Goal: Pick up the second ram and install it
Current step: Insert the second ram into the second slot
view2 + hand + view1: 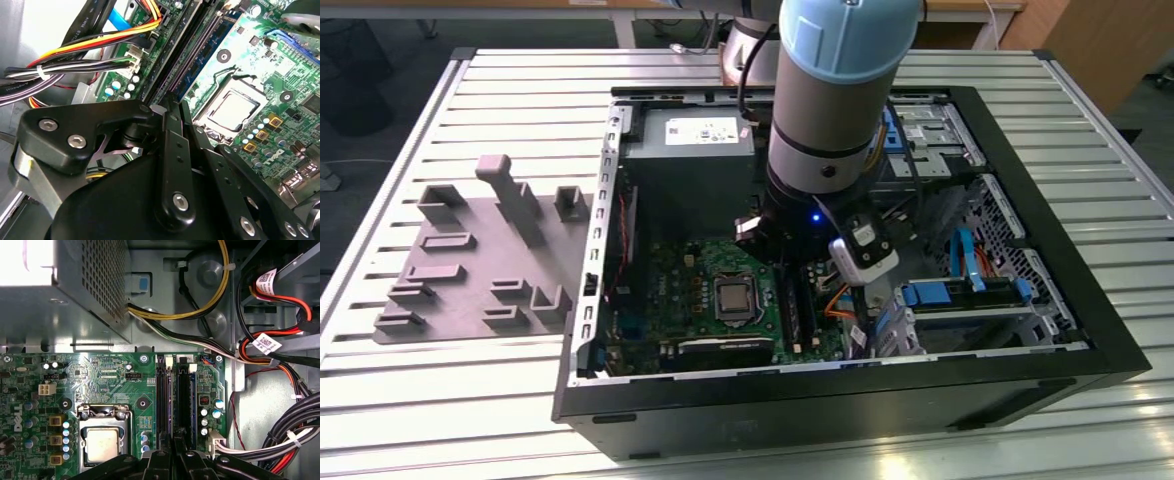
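Over the motherboard, the gripper presses closed fingers down on the second ram (seated edge-on between the slot rails). Judgement: push straight, evenly, until latches click.

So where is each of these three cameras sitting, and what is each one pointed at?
Exterior view: off the arm, above, looking down into the open computer case on the slatted table; the robot arm reaches into it.
First wrist view: on the arm, facing the motherboard and RAM slots; the gripper at the frame's edge.
Second wrist view: on the arm, close behind the gripper, slanting across the board.
All three share the processor socket.
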Controlling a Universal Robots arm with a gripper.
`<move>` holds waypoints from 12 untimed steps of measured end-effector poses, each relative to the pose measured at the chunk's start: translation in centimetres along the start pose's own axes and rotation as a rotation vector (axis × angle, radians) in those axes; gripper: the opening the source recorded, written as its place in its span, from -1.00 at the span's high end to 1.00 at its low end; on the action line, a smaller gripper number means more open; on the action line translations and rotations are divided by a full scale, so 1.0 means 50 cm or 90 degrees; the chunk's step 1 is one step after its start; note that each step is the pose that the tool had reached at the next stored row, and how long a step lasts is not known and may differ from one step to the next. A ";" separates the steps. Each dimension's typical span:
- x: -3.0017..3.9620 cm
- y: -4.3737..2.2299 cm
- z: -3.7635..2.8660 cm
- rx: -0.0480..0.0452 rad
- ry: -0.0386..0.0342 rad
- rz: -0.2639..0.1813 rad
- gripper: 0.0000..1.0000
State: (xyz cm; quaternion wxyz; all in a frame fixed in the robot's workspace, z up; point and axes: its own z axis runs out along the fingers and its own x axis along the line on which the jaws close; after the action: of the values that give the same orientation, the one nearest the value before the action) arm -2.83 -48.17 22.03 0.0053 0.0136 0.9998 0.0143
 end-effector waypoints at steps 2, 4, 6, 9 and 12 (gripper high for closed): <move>0.000 0.000 0.000 -0.0001 0.0001 -0.003 0.72; 0.000 0.000 0.000 0.0001 0.0002 -0.004 0.72; 0.000 0.000 0.001 -0.0001 0.0001 -0.005 0.72; 0.000 0.000 0.002 -0.0005 0.0002 -0.005 0.72; 0.000 0.000 0.004 -0.0011 0.0002 -0.005 0.72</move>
State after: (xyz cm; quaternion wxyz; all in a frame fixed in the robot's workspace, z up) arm -2.83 -48.17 21.84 0.0052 0.0099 0.9998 0.0152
